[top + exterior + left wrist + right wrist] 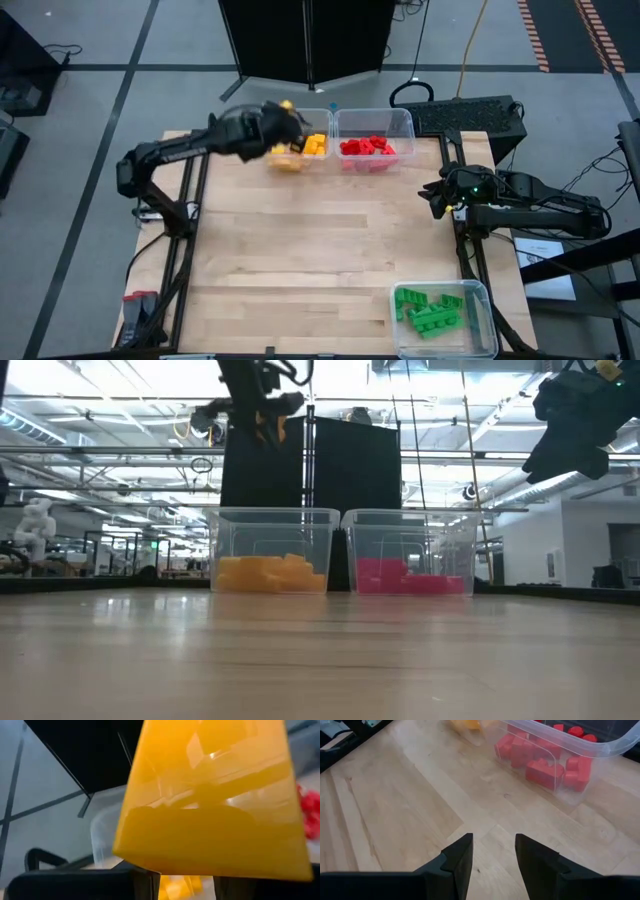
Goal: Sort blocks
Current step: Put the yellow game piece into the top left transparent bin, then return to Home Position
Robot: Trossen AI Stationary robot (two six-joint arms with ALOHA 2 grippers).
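Currently, the left gripper [283, 125] is clenching a yellow block [210, 805] and hanging directly above the bin [322, 116] of yellow blocks [314, 145] at the table's far edge, so the coming move likely is a straight release downward. In the low view, the held block is sitting well above that bin's rim. Beside it, the red blocks [368, 146] are filling their own bin [404, 120]. The right gripper [492, 851] is waiting open at the right edge, nearer the red blocks.
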